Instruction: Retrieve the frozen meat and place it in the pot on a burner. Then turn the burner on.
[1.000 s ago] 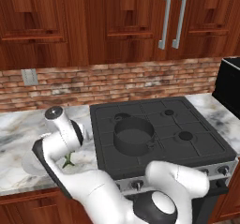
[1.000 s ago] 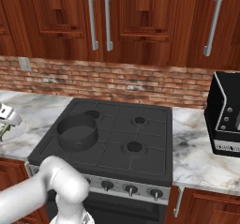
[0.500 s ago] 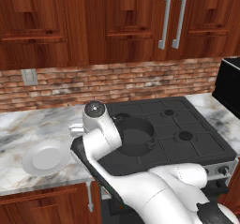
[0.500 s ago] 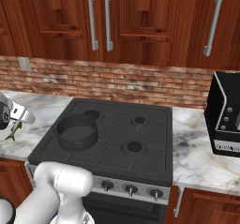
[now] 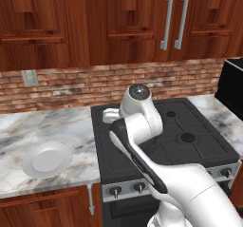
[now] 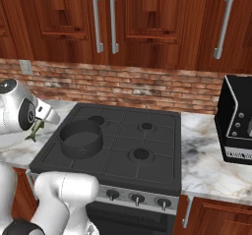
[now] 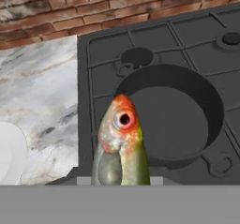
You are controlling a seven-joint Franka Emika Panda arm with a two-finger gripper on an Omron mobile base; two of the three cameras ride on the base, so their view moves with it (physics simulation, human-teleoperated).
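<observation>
The frozen meat (image 7: 121, 145), a small fish with its orange-red head up, fills the lower centre of the hand view, apparently clamped in the gripper (image 6: 42, 120), whose fingers are hidden, so the jaw width cannot be told. In the right base view its tail hangs at the left edge, just left of the stove (image 6: 118, 145). The pot (image 7: 173, 120) sits empty on the front-left burner. Retrieval looks done; dropping the fish into the pot and turning a knob (image 6: 134, 197) remain
</observation>
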